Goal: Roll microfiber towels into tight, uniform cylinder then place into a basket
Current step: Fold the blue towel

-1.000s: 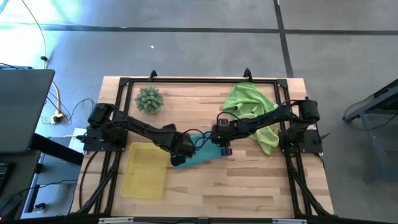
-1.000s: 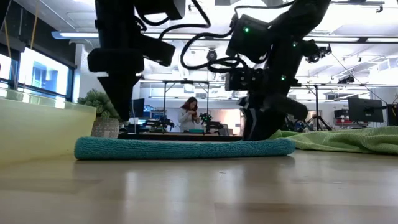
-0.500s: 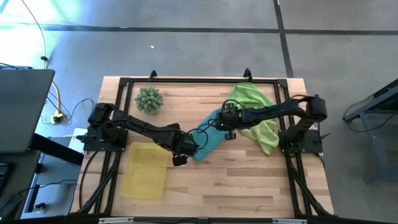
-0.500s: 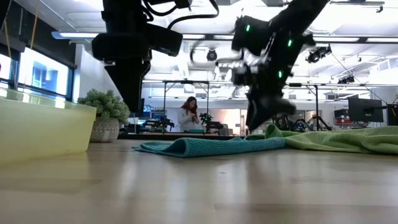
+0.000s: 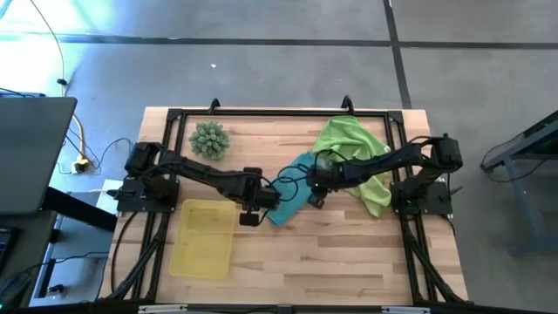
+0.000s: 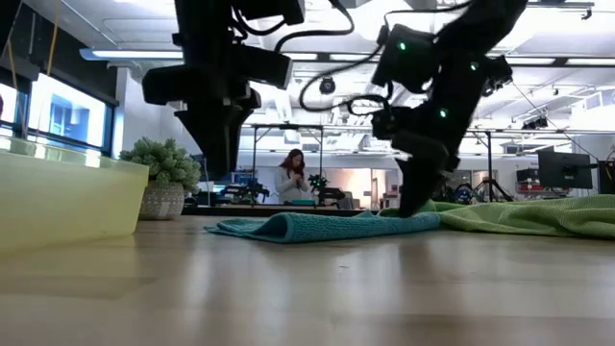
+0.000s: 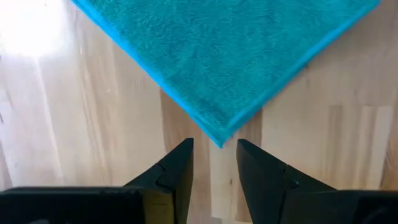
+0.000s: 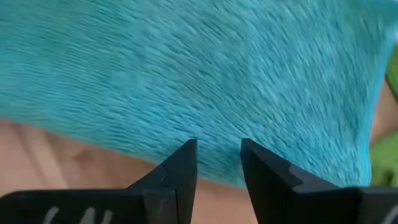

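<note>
On the wooden table [image 5: 349, 253], left gripper [image 7: 214, 163] and right gripper [image 8: 219, 163], fingers narrowly apart and empty, flatten the teal towel [image 5: 292, 190]; next, grip its corner.

A spiky green potted plant sits near the table's [image 5: 349, 270] far-left corner.

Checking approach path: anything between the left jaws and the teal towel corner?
Nothing visible. The left gripper hangs just off the teal towel's corner, only bare table between them. The jaws stand apart.
</note>
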`<state>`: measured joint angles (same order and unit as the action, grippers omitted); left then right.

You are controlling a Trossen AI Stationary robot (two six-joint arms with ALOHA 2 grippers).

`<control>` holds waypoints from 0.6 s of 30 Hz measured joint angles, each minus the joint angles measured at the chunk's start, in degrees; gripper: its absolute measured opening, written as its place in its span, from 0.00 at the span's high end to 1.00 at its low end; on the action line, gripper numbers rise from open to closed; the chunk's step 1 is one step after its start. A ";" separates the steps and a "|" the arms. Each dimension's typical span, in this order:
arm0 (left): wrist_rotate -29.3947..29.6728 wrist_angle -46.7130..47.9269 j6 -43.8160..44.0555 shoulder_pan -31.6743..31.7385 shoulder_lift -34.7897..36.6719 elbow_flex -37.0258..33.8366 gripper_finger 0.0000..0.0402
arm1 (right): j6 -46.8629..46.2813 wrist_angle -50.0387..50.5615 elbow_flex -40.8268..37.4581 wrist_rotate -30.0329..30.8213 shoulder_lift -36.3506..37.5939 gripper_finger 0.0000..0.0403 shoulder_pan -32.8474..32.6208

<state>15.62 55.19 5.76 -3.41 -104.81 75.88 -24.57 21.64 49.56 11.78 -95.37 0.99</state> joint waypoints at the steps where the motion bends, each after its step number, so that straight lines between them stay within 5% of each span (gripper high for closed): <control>1: -0.05 0.31 0.00 0.17 0.00 0.00 0.73 | -1.01 -0.04 -0.60 0.04 0.00 0.71 0.01; 8: -5.70 1.65 -0.37 0.85 0.00 -0.02 0.75 | 7.65 -0.76 -4.81 1.66 0.37 0.71 0.46; 18: -11.92 -8.49 -14.00 -0.43 -0.02 -3.76 0.77 | 41.88 -3.56 -4.26 18.38 -0.06 0.71 2.23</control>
<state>3.69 46.70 -8.24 -3.84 -104.84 72.12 17.31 18.08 45.31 30.17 -95.43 3.22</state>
